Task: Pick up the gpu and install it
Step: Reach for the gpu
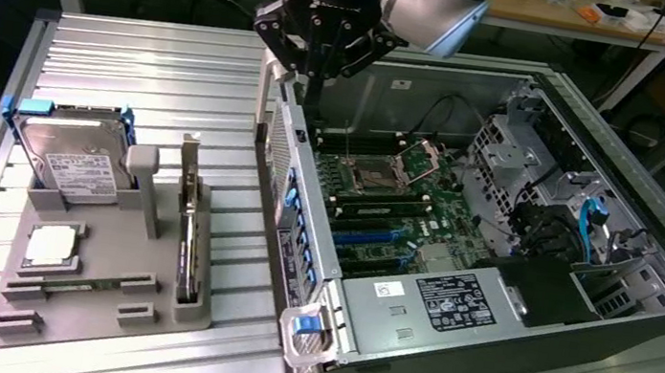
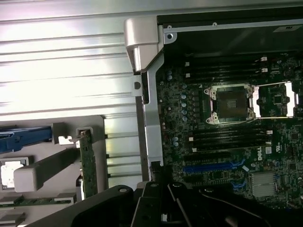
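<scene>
The gpu (image 1: 185, 225) is a thin dark card standing on edge in the grey holder (image 1: 95, 324) at the exterior view's left. In the wrist view the gpu (image 2: 87, 163) appears as a narrow green-edged strip in that holder. My gripper (image 1: 313, 97) hangs from the arm above the far end of the open computer case's left wall. It is shut, with nothing seen between its fingers. It sits well apart from the gpu, toward the exterior view's right of it. The gripper's dark body (image 2: 161, 205) shows in the wrist view above the motherboard (image 2: 227, 142).
The holder also carries a silver hard drive in a blue frame (image 1: 66, 161), a square chip (image 1: 51, 248) and a slim memory stick (image 1: 69, 285). Inside the case lie the processor socket (image 1: 387, 167), blue slots (image 1: 364, 239) and cables. Everything rests on a slatted metal table (image 1: 130, 63).
</scene>
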### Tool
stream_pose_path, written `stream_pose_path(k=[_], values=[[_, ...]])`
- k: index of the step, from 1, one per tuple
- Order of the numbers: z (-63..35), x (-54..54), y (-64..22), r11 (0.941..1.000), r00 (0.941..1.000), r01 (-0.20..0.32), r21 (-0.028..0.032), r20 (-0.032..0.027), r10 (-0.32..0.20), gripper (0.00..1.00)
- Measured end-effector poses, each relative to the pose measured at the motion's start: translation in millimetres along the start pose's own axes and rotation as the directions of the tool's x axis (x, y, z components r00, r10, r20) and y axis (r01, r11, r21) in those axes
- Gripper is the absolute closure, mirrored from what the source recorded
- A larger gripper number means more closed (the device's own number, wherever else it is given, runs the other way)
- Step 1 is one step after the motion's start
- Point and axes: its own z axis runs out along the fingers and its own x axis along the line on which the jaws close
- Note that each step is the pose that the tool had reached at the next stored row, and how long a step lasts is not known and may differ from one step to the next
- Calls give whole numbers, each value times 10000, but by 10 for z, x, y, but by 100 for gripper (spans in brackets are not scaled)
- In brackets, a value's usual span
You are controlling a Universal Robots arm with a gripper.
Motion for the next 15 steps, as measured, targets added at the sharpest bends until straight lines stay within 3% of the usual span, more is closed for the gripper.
stream_pose_path(k=[15], values=[[-4,145,-24,10000,10000,0,0,0,0,89]])
